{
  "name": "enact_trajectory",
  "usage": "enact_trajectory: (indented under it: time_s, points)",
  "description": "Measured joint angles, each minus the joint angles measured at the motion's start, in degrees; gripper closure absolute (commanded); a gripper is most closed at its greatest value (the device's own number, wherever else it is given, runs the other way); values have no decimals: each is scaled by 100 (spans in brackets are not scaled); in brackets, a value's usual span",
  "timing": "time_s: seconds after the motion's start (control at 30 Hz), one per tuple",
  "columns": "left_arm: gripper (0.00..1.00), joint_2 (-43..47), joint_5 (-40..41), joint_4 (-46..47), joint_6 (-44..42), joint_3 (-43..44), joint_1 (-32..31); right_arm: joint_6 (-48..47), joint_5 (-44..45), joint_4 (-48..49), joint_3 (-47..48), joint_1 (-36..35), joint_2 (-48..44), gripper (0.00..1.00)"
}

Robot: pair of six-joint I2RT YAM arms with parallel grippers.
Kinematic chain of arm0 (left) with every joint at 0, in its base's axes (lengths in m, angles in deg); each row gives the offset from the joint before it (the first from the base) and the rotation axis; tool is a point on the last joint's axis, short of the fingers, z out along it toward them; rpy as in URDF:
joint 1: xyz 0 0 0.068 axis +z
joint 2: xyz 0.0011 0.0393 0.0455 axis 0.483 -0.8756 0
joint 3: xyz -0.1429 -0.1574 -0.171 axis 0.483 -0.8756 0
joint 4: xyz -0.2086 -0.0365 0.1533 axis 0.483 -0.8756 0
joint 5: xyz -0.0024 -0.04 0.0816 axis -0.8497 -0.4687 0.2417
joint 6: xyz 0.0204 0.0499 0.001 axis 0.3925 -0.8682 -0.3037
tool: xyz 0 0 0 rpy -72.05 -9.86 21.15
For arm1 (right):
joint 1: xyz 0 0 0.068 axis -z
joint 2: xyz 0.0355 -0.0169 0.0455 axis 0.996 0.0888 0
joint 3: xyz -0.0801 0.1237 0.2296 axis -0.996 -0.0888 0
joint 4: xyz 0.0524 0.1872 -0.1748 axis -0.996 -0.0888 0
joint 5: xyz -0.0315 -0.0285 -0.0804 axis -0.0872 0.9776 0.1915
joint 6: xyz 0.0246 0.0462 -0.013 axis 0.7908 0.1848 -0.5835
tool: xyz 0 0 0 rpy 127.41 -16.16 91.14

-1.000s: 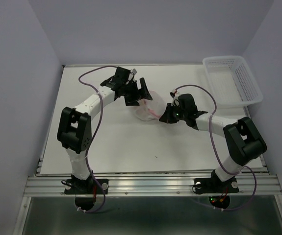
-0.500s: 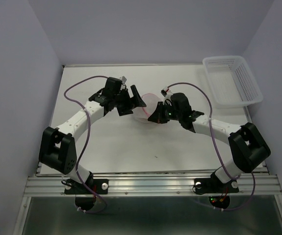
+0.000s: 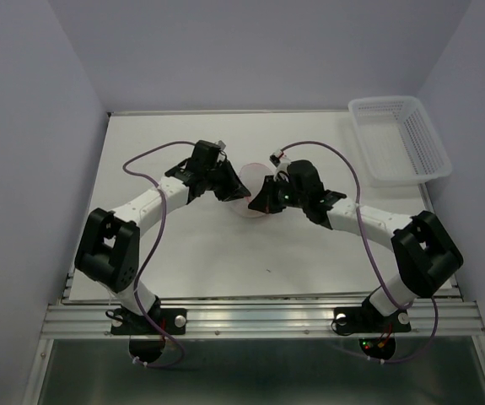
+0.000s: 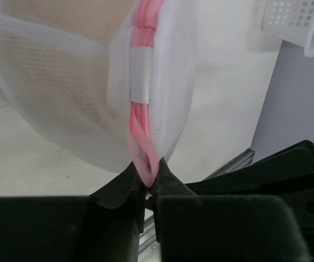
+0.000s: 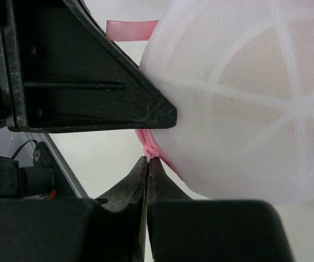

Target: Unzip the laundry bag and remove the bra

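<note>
- From above, I see the laundry bag point(image 3: 249, 194) resting mid-counter point(image 3: 183, 245), wedged between my left tool point(image 3: 235, 189) and right tool point(image 3: 261, 199).
- Left wrist: my left tool is clamped onto the laundry bag's pink zipper rim point(image 4: 143, 117).
- Right wrist: my right tool pinches the same rim tight, and the beige bra point(image 5: 249, 71) shows through the mesh.

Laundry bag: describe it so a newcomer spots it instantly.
On the white table, look centre, where the left gripper and right gripper meet. The laundry bag is pinched between them: a small round translucent mesh pouch with a pink zipper rim, unlike the rigid rectangular basket at the far right corner.
</note>
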Motion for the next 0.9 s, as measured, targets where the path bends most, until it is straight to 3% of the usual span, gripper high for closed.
enact_trajectory:
  time_s: [0.43, 0.67, 0.8, 0.9]
  points:
    - [100, -125, -361, 15, -15, 146, 118, -450, 625, -68, -210, 59, -118, 99]
    - [100, -210, -793, 192, -310, 358, 354, -811, 280, 111, -382, 796, -297, 99]
    - [100, -205, -935, -15, -629, 411, 898, -1078, 450, -136, -466, 1526, -4, 99]
    - [100, -243, -1054, -236, -907, 417, 1019, -1207, 334, -83, -369, 1587, 227, 99]
